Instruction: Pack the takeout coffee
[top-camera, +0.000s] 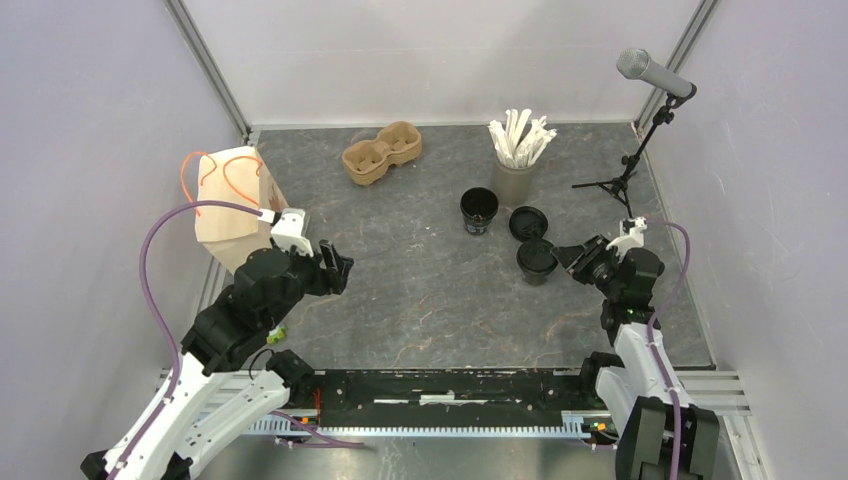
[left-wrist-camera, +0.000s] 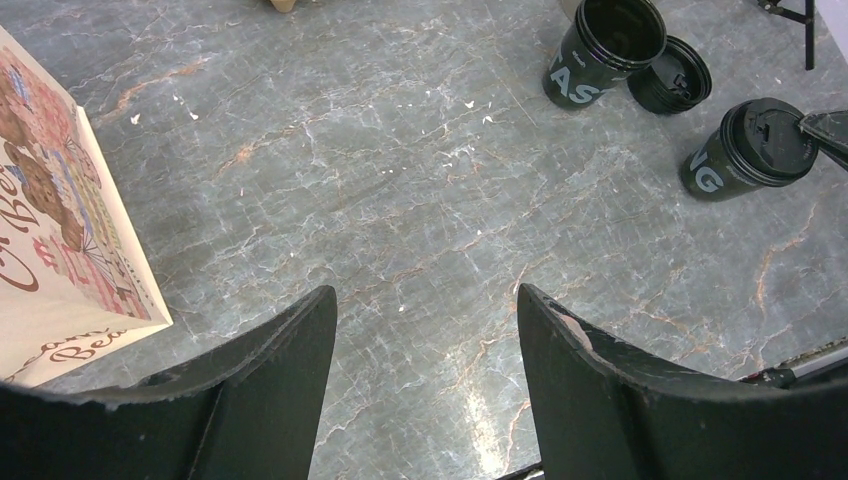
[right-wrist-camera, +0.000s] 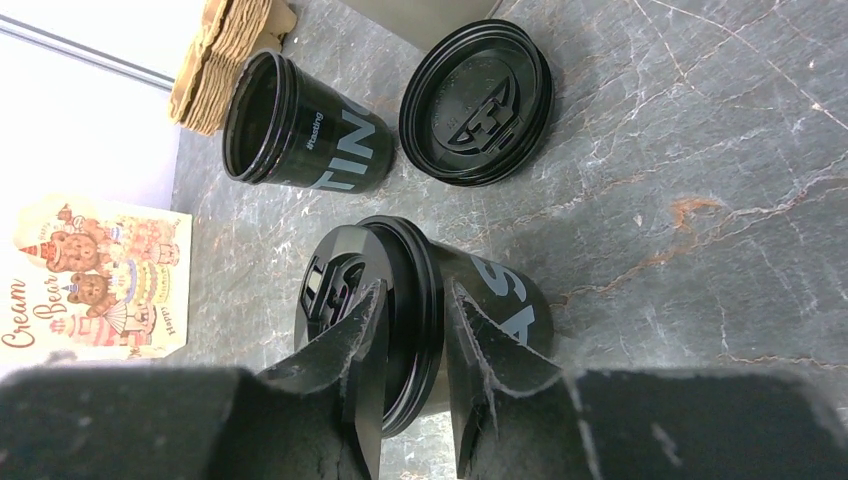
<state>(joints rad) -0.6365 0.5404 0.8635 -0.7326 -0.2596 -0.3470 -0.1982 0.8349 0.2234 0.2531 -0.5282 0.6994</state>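
Two black paper cups stand at the right of the grey marbled table (top-camera: 420, 300); the takeout coffee (top-camera: 536, 260), lid on and upright, is the nearer one, right at the tip of my right claw (right-wrist-camera: 415, 295); that claw's fingers straddle the lid's rim, one over the top and one beside the cup's wall, with a narrow gap between them; I cannot tell whether they pinch the rim or not; the other cup (top-camera: 479, 210) stands open, with a loose lid (top-camera: 527, 222) flat beside it; behind them are a grey cup of white sticks (top-camera: 518, 160) and a brown cup carrier (top-camera: 381, 152); my left claw (left-wrist-camera: 425, 300) hangs spread wide and empty over bare table, near a printed paper bag (top-camera: 232, 200) at the left edge.
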